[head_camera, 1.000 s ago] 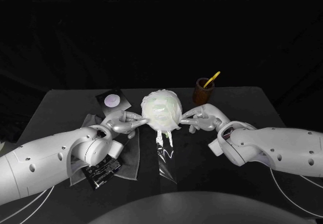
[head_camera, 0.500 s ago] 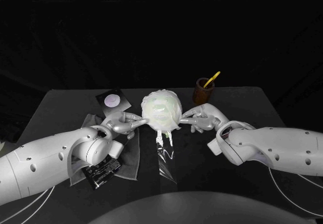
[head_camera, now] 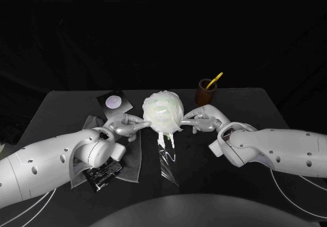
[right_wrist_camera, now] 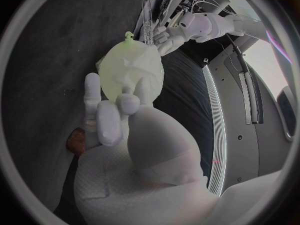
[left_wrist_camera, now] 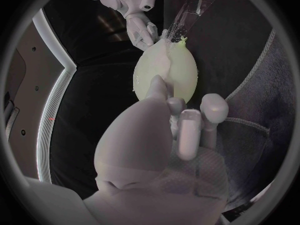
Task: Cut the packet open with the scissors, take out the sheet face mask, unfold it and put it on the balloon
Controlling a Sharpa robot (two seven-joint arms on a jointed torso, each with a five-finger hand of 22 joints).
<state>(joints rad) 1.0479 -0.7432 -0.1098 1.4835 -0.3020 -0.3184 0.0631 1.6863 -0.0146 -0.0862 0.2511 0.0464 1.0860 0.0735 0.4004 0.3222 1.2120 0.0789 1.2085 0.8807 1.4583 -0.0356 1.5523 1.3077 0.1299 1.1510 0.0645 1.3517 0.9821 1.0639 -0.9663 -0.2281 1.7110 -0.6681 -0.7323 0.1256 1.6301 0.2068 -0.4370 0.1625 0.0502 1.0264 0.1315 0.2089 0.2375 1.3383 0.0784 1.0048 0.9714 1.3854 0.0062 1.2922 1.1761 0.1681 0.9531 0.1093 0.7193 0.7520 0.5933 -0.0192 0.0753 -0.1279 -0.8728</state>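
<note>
Little changed in past second: left hand (head_camera: 126, 124) and right hand (head_camera: 201, 119) stayed either side of balloon (left_wrist_camera: 181, 75), both touching mask (head_camera: 162, 108) draped over it; pinching or only pressing, could not tell. Placement looked nearly finished.

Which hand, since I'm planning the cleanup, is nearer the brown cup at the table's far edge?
Right. The right hand touches the balloon just short of the brown cup; the left hand is across the balloon from it.
</note>
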